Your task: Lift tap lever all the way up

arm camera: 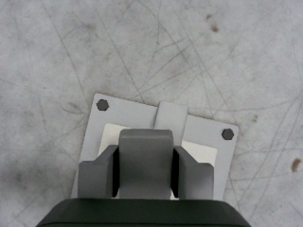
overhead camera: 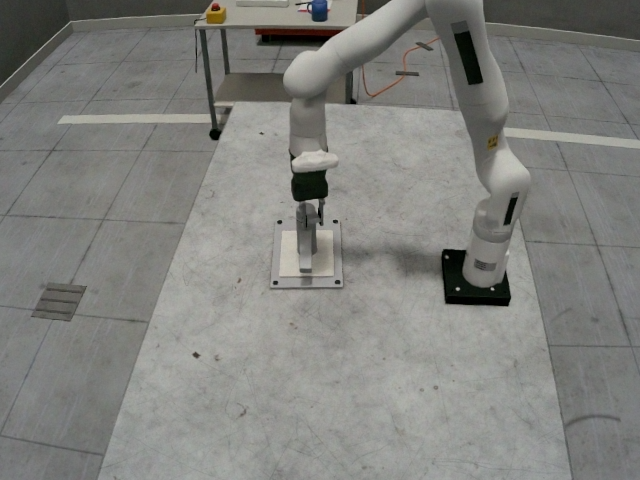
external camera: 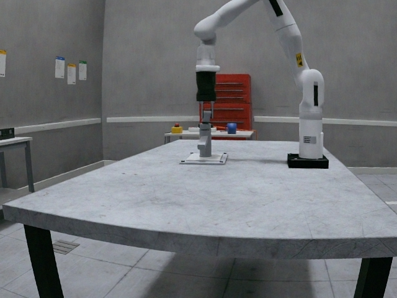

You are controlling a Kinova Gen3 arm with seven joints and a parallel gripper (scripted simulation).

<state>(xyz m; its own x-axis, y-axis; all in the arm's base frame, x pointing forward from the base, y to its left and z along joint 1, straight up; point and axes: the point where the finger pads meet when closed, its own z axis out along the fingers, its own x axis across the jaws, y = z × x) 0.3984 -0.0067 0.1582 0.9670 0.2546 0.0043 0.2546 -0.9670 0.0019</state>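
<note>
A grey tap (overhead camera: pixel 306 242) (external camera: pixel 205 142) stands on a square metal base plate (overhead camera: pixel 277 273) (external camera: pixel 218 159) (arm camera: pixel 118 111) in the middle of the table. Its lever (overhead camera: pixel 308 211) (external camera: pixel 206 116) (arm camera: pixel 145 161) points upward from the top of the tap body. My gripper (overhead camera: pixel 312 210) (external camera: pixel 206 110) (arm camera: pixel 145 163) comes straight down from above and is shut on the lever, one finger on each side. In the wrist view the lever fills the gap between the two fingers, and the spout's end (arm camera: pixel 171 117) shows past it over the plate.
The arm's black base (overhead camera: pixel 475 291) (external camera: pixel 307 161) stands on the table to the right of the tap. Behind the table is a cart (overhead camera: pixel 242 20) with a yellow button box (overhead camera: pixel 216 12) (external camera: pixel 176 129) and a blue mug (overhead camera: pixel 318 9) (external camera: pixel 231 128); a red tool cabinet (external camera: pixel 235 96) stands at the wall.
</note>
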